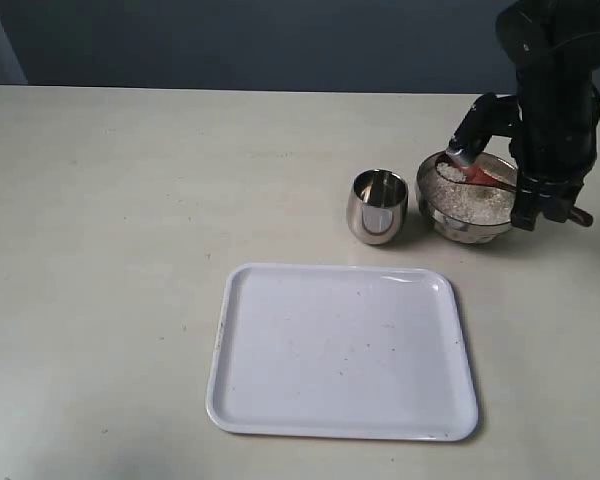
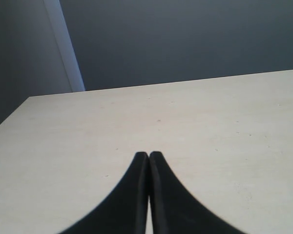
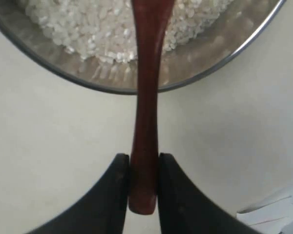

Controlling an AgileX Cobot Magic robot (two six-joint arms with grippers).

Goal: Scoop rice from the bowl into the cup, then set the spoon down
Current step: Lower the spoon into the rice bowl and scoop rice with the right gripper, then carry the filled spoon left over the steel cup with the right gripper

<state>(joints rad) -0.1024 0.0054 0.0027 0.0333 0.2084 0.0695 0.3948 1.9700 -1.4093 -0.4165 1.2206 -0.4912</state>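
The steel bowl stands at the right of the table with white rice heaped in it. The reddish-brown wooden spoon reaches over the bowl's rim into the rice; its head is out of the right wrist view. My right gripper is shut on the end of the spoon's handle, just outside the bowl. The small steel cup stands upright just left of the bowl. My left gripper is shut and empty above bare table, far from these things.
A white rectangular tray lies in front of the cup and bowl, nothing on it. The black right arm towers over the bowl's right side. A white crumpled thing shows at the edge of the right wrist view.
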